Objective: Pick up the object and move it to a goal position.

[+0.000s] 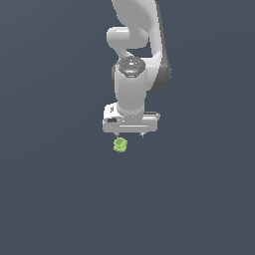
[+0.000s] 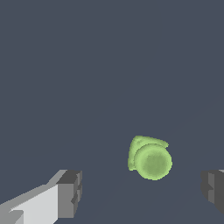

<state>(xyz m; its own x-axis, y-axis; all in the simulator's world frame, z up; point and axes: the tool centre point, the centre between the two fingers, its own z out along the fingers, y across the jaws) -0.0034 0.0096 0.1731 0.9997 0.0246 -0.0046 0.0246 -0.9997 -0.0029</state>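
The object is a small lime-green lumpy, rounded piece lying on the dark grey surface. My white gripper hangs just above it, slightly toward the exterior view's right. Seen from the wrist, the object lies between my two grey fingertips, closer to the fingertip at the frame's edge. The gripper is open, its jaws wide apart, and touches nothing. The fingertips show only as short stubs below the hand in the exterior view.
The white arm rises behind the gripper toward the top of the exterior view. Plain dark grey surface surrounds the object on all sides.
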